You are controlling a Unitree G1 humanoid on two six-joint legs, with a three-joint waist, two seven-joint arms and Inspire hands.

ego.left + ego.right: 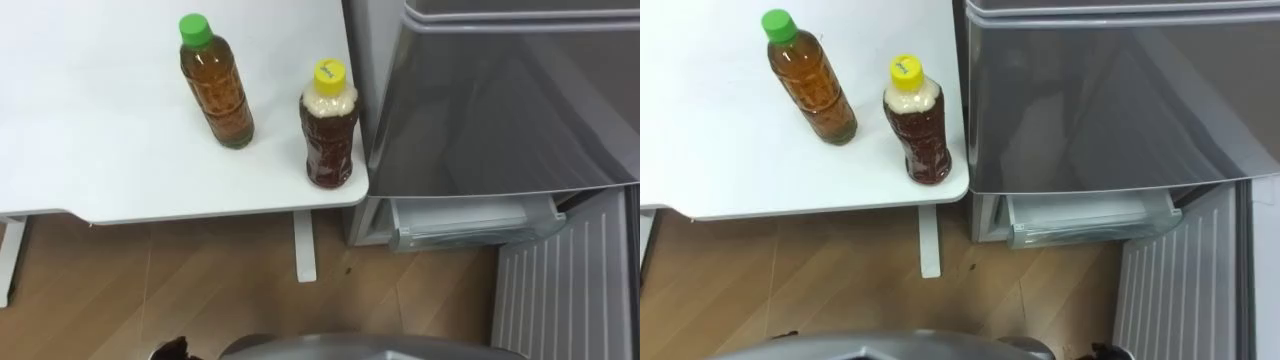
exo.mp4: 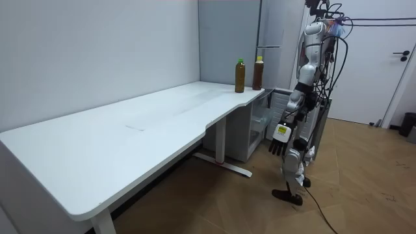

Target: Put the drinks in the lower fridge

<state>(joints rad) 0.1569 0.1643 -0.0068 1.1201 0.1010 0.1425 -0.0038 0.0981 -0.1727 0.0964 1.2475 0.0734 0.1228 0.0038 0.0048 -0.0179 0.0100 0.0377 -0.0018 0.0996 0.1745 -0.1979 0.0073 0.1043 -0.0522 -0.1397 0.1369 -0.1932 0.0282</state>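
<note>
Two drinks stand upright on the white table (image 1: 90, 150) near its right corner. One is a green-capped bottle of amber tea (image 1: 216, 90). The other is a yellow-capped bottle of dark drink (image 1: 329, 130), close to the table's edge beside the grey fridge (image 1: 500, 100). The fridge's lower door (image 1: 565, 290) is swung open, showing a clear drawer (image 1: 470, 225). In the room view I stand upright at the table's end before the fridge. My left hand (image 2: 278, 140) hangs by my side, fingers relaxed, holding nothing. A dark tip of my left hand shows at the bottom edge.
A white table leg (image 1: 305, 245) stands on the wooden floor (image 1: 200, 280) just left of the fridge. The open lower door takes up the space at my right. The fridge's grey side (image 2: 227, 32) rises at the table's end.
</note>
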